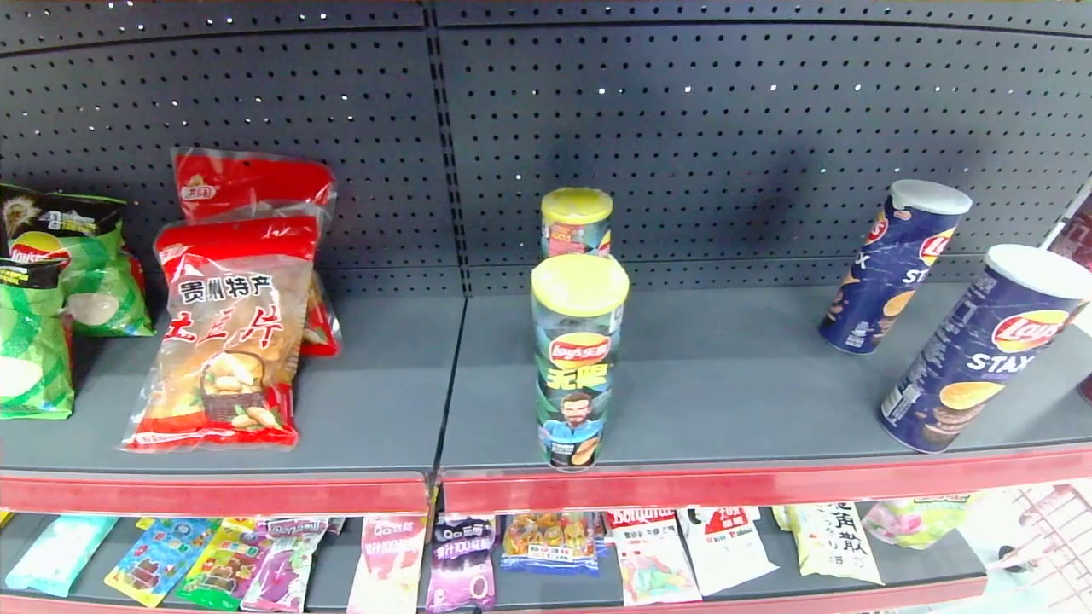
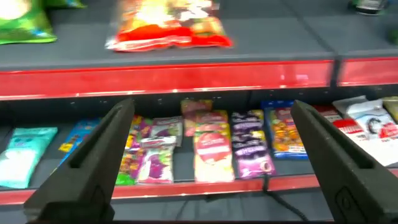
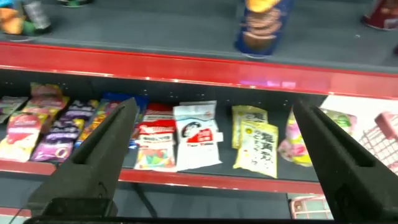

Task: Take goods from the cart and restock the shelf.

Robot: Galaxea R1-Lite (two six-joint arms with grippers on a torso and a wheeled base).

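Note:
A grey shelf point(image 1: 725, 375) with a red front edge holds two yellow-lidded chip cans, one at the front point(image 1: 577, 362) and one behind it point(image 1: 577, 222). Two dark blue chip cans point(image 1: 894, 264) point(image 1: 981, 345) stand at the right. Red snack bags point(image 1: 230, 341) and green chip bags point(image 1: 34, 341) sit at the left. My left gripper point(image 2: 208, 162) is open with nothing in it, facing the lower shelf below the red bag point(image 2: 168, 28). My right gripper point(image 3: 211, 155) is open and empty, below a blue can point(image 3: 261, 25).
The lower shelf point(image 1: 546, 588) carries a row of small candy and snack packets point(image 1: 461, 558). A pink cart point(image 3: 379, 137) edge sits beside the shelf at the lower right. Free room lies on the upper shelf between the yellow-lidded cans and the blue cans.

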